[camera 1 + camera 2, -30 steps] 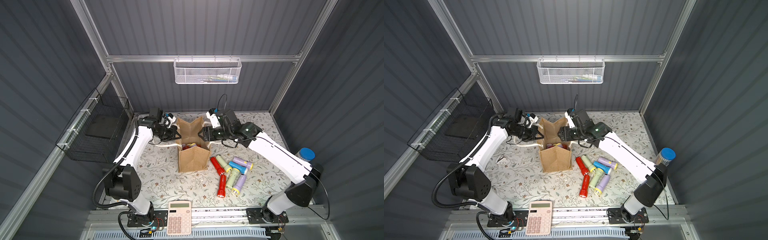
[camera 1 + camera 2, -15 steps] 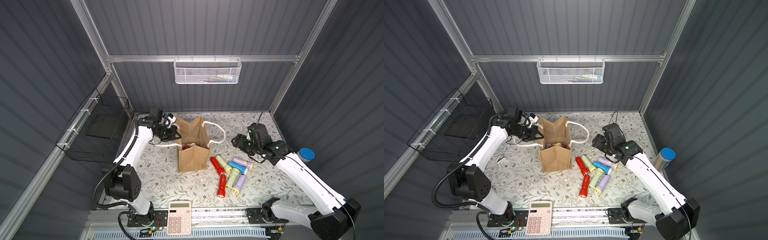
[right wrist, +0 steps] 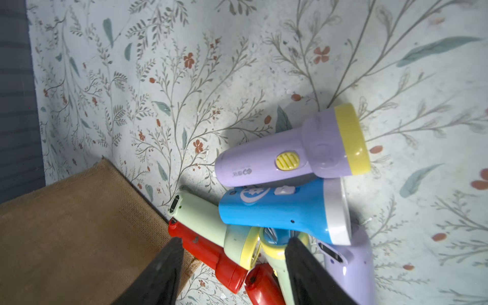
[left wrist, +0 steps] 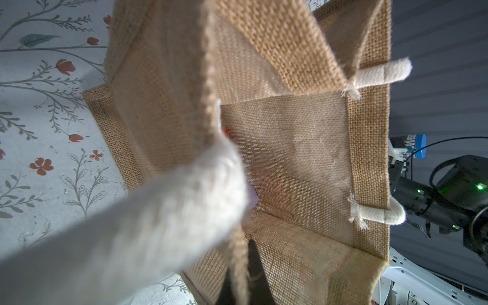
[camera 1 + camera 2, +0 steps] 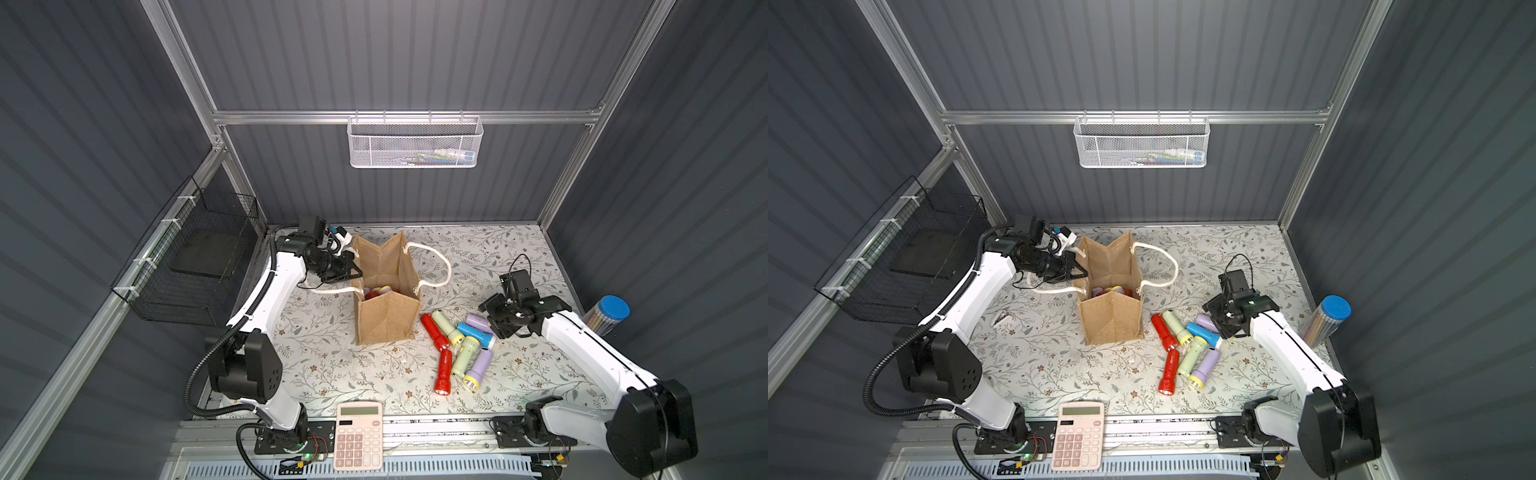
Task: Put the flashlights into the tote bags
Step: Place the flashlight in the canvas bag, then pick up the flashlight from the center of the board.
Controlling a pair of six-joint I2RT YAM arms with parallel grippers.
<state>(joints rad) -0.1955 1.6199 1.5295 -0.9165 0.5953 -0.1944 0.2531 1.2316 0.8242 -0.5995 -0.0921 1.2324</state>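
Tote bag (image 5: 388, 320) mid-frame in both top views; left gripper (image 5: 354, 269) pinched shut on its left rim; right gripper (image 3: 235, 240) has its jaws spread, nothing between them, above the loose flashlights (image 5: 465, 358).
Floral table (image 5: 324, 374): bag upright, mouth open. Its front wall hides most of the contents; only red, yellow and lilac tops (image 5: 380, 291) show. In the left wrist view a blurred rope handle (image 4: 137, 237) blocks the lower left, and the fingers (image 4: 254, 260) are cut off at the bottom edge. Seven flashlights are piled right of the bag, touching; the right wrist covers part of the far lilac flashlight (image 5: 478, 321). Mesh basket (image 5: 415, 143) upper centre, contents unclear; calculator (image 5: 359, 436) bottom centre; pencil tube (image 5: 606, 318) at right.
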